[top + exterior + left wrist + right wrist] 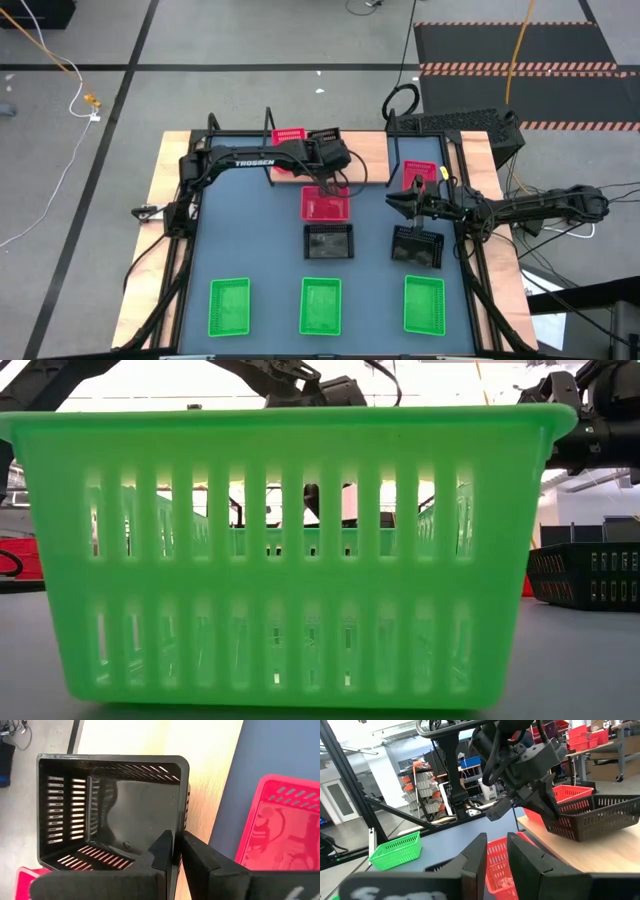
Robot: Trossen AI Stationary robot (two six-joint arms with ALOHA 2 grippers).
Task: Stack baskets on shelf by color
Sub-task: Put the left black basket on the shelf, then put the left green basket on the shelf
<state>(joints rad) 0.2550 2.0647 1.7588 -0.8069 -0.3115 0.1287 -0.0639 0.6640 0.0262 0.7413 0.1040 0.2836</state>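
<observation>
jaws on one black basket (110, 805) (shelf (210, 780))

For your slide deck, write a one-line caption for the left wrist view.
Left gripper pinches the rim of a black basket above the wooden shelf, a red basket alongside.

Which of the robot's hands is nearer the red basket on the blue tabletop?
Left. The left hand holds a black basket just behind the red basket; the right hand hovers off to its side.
</observation>
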